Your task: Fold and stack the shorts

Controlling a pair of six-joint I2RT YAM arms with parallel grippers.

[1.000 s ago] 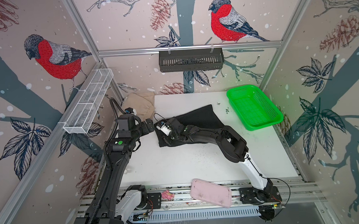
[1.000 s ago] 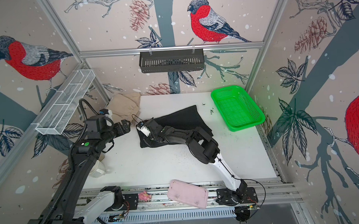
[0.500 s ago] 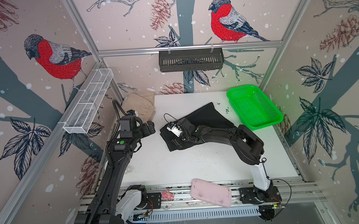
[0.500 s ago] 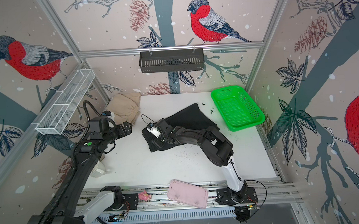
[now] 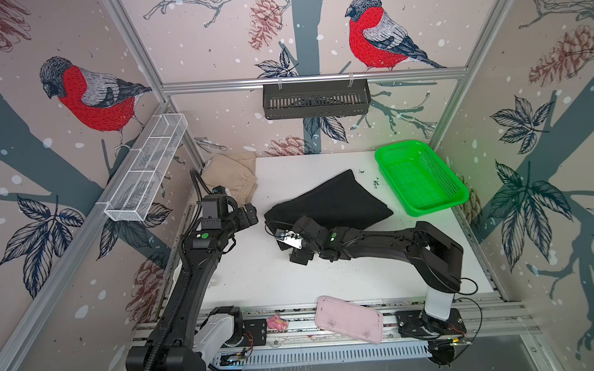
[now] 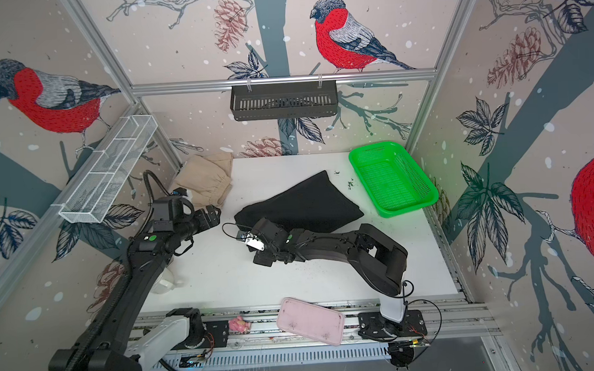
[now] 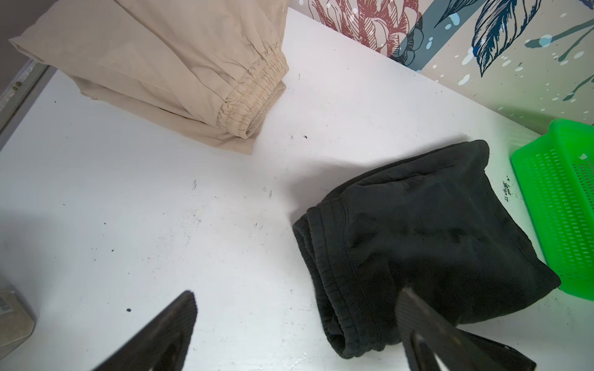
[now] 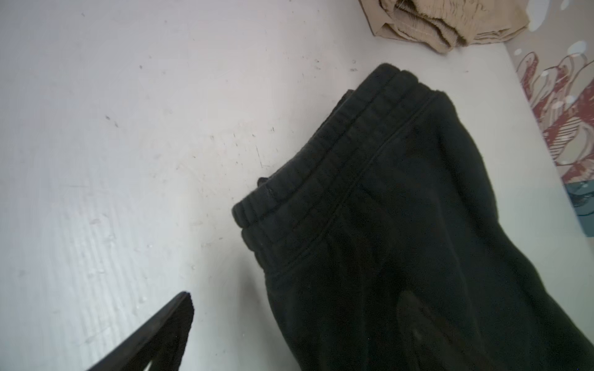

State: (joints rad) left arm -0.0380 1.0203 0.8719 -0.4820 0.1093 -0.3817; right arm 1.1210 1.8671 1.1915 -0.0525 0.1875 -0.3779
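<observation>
The black shorts (image 5: pixel 327 202) lie folded mid-table, and the beige shorts (image 5: pixel 231 175) (also folded) lie well apart in the far left corner of the white table (image 5: pixel 258 281). The right gripper (image 8: pixel 289 321) is spread wide at the black pair's edge and grips nothing. The left gripper (image 7: pixel 297 294) is equally wide and empty. A green basket (image 5: pixel 422 177) stands near.

light: bright, diffuse | shadows: soft | focus: right wrist view slightly blurred | tint: green glow beside green basket (image 5: pixel 423 182)
</observation>
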